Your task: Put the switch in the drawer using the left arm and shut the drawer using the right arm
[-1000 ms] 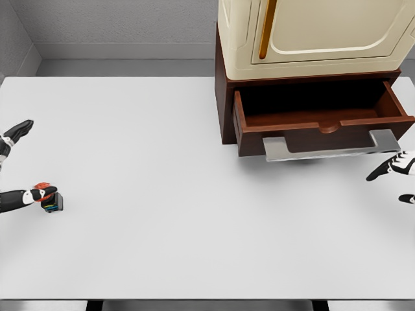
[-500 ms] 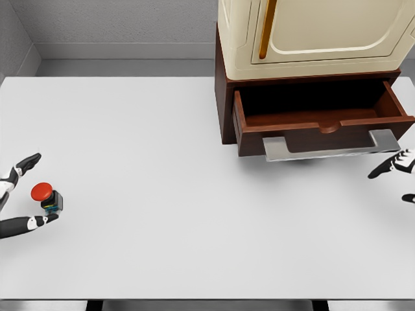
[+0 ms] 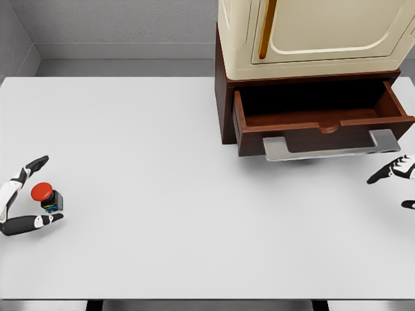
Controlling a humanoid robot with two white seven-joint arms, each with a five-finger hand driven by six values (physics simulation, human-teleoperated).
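A wide white table (image 3: 162, 194) fills most of the head view, with a grey wall and a pale skirting strip behind it. At the far right of the table stands a dark brown wooden cabinet (image 3: 224, 91) carrying a cream-coloured unit (image 3: 311, 32) on top, which has a vertical amber handle (image 3: 264, 29) on its front. The cabinet's drawer (image 3: 321, 116) is pulled out towards the camera, its dark inside showing, and a flat grey metal handle (image 3: 331, 148) runs along the lower front edge.

The switch (image 3: 47, 196), a small dark block with a round red button on top, sits on the table near the left edge, well apart from the drawer. The left hand (image 3: 19, 197) comes in from the left edge with its fingers spread wide: one black-tipped finger (image 3: 35, 163) reaches out above the switch and another lies just below it on the table. The switch sits between these two fingers, and the lower one looks close to its base, though it is not clear whether they touch. The hand does not grip it.

The right hand (image 3: 397, 175) shows at the right edge, below and just beside the right end of the grey handle, its fingers loose and extended, holding nothing and apart from the drawer.
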